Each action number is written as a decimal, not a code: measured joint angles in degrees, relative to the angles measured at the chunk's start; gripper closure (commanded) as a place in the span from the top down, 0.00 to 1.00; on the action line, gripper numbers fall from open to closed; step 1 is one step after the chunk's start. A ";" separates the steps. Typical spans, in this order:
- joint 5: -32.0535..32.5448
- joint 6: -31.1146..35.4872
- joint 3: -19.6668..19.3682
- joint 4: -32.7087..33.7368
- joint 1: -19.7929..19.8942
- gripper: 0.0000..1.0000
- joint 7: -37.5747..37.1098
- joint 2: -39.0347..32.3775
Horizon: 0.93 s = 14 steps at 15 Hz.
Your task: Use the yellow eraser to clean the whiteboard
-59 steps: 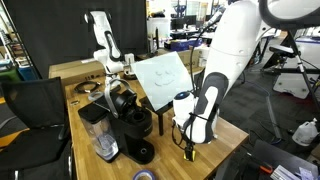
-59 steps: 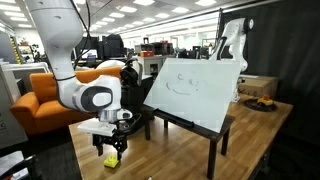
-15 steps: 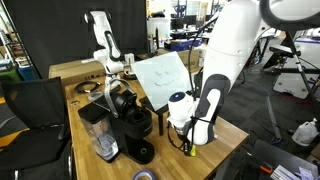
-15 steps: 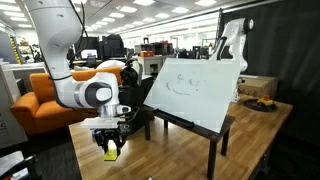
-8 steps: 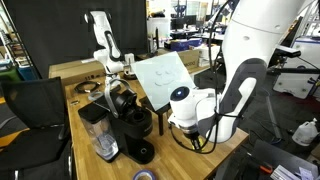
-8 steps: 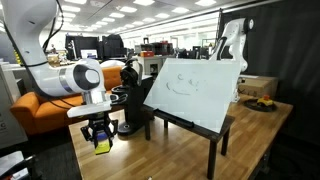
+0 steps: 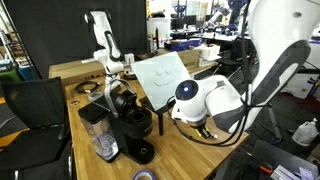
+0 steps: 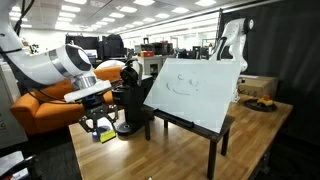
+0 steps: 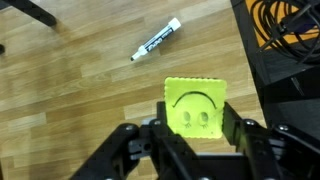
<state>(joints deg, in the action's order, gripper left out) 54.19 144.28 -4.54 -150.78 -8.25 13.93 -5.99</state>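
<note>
I'm holding the yellow eraser (image 9: 195,108) with the jaws clamped on its two sides. It's hanging above the tabletop (image 9: 70,85), well apart from the whiteboard (image 8: 195,92).

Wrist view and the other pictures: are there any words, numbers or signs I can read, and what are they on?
Thin black-and-white marker pen: dark print on its barrel, too blurred to read.
Small flat bright yellow eraser block: no words, only a smiley-face sign.
White rectangular whiteboard: faint pen marks, no readable words.
Nothing else can be read.
</note>
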 measured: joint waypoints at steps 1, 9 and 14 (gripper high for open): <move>2.23 -0.32 0.30 -0.37 0.21 0.29 0.00 1.33; 14.89 0.26 1.40 -1.09 2.58 0.29 -0.02 8.27; 17.56 3.14 1.40 -0.75 3.58 0.29 -0.22 10.12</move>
<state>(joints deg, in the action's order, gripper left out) 71.75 147.41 -3.15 -151.53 -4.68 13.71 4.14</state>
